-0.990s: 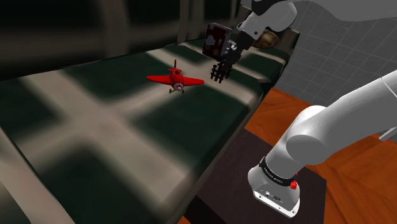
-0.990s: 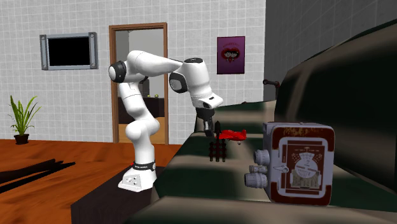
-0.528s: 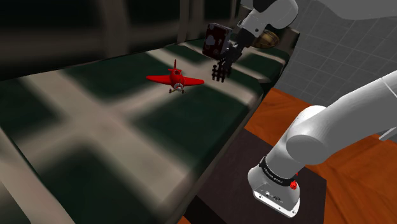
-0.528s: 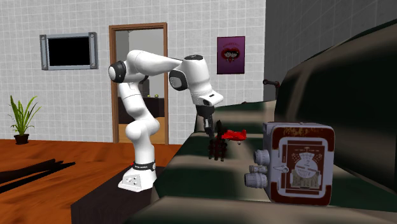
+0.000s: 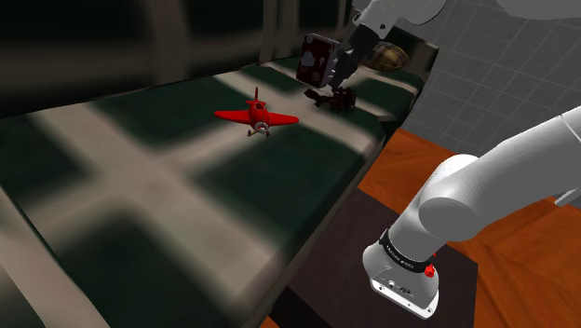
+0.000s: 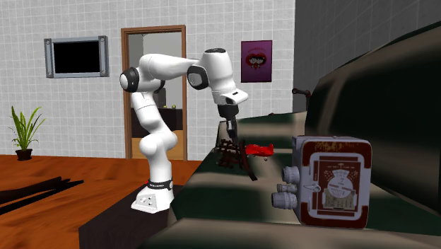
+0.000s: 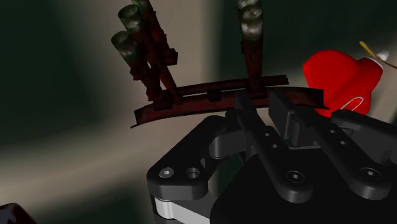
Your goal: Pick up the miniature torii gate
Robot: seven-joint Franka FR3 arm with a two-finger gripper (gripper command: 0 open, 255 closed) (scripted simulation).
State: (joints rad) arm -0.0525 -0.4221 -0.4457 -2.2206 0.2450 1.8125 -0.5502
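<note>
The miniature torii gate [image 7: 191,102] is dark red with grey-green ends on its pillars. My black gripper [image 7: 262,102] is shut on its curved top beam, and the pillars point away from the hand. The gate [image 6: 232,151] hangs tilted under the gripper [image 6: 230,134] in the second exterior view, its top beam slanting down toward the dark green cushioned surface [image 6: 233,194]. In the shoulder view the gate [image 5: 335,97] lies tipped on its side just below the gripper [image 5: 332,84], near the surface's far end.
A red toy plane [image 5: 256,115] sits to the shoulder view's left of the gate. A dark red and white box-shaped camera [image 6: 332,181] stands behind the gate, near a round brown object [image 5: 387,58]. An orange wooden floor [image 5: 521,242] lies below the surface's edge.
The gate stood upright under the gripper; now it is tipped over and tilted in the fingers. The hand has moved up and toward the far end.
</note>
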